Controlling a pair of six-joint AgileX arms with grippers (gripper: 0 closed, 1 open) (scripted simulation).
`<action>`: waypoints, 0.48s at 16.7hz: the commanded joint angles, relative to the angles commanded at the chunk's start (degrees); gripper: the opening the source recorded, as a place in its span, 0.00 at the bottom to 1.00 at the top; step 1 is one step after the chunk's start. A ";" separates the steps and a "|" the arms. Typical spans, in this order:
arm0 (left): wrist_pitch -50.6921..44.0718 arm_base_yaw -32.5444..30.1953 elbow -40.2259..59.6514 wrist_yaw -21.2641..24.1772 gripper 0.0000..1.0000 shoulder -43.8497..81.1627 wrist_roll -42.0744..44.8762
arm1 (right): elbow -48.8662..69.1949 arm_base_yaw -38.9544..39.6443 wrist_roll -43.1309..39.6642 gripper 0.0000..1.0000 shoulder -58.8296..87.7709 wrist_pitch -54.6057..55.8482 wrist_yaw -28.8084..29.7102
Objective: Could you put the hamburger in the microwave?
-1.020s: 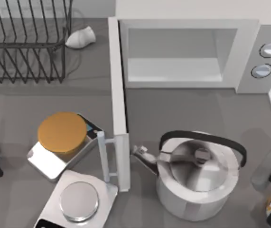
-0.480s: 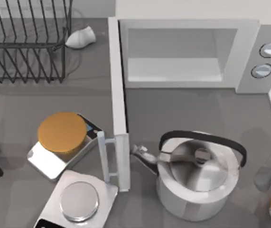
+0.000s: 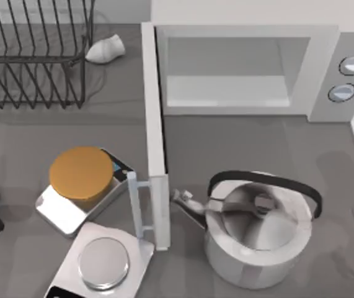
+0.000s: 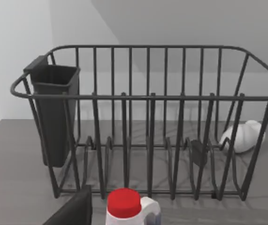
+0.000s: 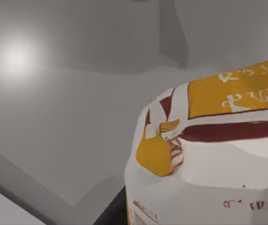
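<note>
White and boxy, the microwave [image 3: 245, 68] is standing open at the back of the worktop [image 3: 257, 143] in the top view, its door [image 3: 154, 136] swung out toward the kettle [image 3: 257, 233]. Compared with a second ago, the dark right arm and the wrapped lump at the edge right of the kettle are no longer showing.

In the left wrist view, the parked left arm is facing a dish rack [image 4: 148, 122]; whether its hand is apart or together, I cannot tell.

In the right wrist view, the hamburger [image 5: 209, 154] is looming right against the camera, probably carried by the right hand, the nearer arm, though its grip cannot be told. The cavity is lying beyond the kettle.
</note>
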 joint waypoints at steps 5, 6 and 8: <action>0.00 0.00 0.00 0.00 1.00 0.00 0.00 | 6.04 2.31 -0.31 0.00 -2.54 -7.04 -1.09; 0.00 0.00 0.00 0.00 1.00 0.00 0.00 | 6.40 2.53 -0.33 0.00 -2.65 -7.38 -1.24; 0.00 0.00 0.00 0.00 1.00 0.00 0.00 | 6.40 2.54 -0.33 0.00 -2.65 -7.39 -1.24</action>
